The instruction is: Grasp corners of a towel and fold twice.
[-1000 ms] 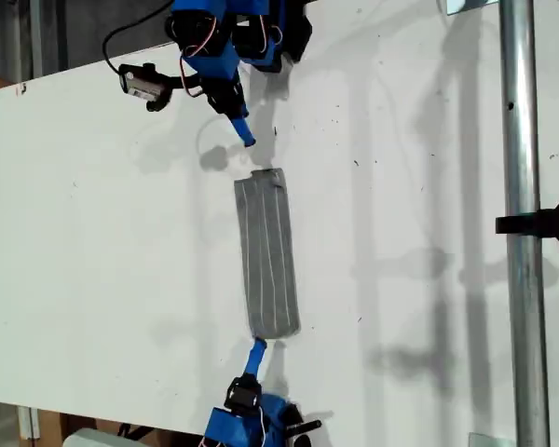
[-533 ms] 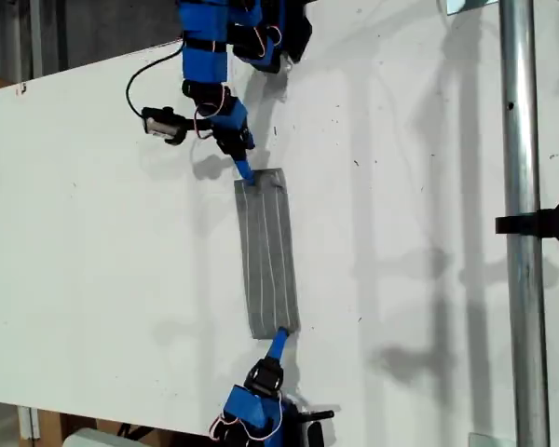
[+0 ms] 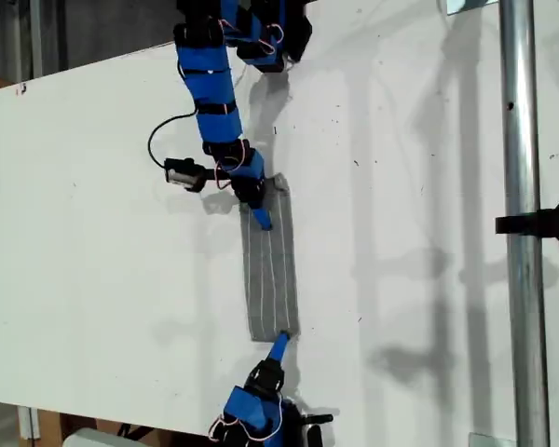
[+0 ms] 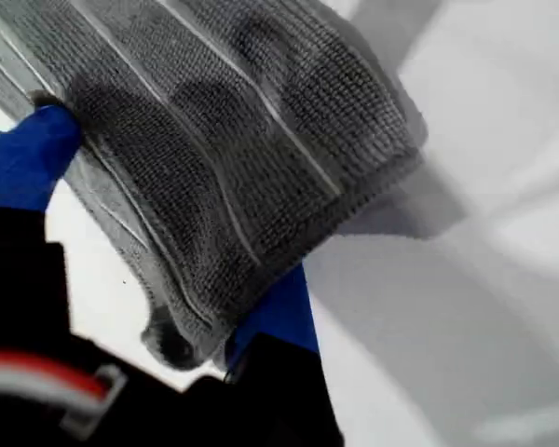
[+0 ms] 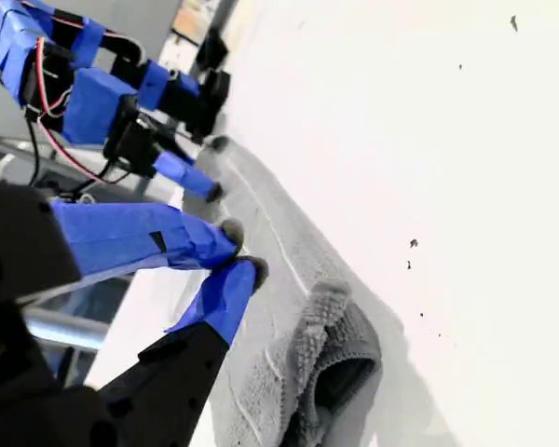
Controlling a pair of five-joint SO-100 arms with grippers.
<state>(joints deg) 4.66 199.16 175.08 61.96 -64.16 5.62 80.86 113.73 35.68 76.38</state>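
A white bench filled most of the exterior view, its surface marked by small dark specks and soft shadows. A shiny metal pole ran top to bottom near the exterior view's right, with a black clamp fixed on it. Brown boxes showed below the bench's edge at that view's lower left.

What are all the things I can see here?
towel: one, grey with pale stripes, a narrow strip mid-table
table: one, white, under everything
metal pole: one, silver, the exterior view's right
clamp: one, black, on the pole
my first gripper: one, blue, holding the towel's lower end in the exterior view
my second gripper: one, blue, on the towel near its rumpled upper end
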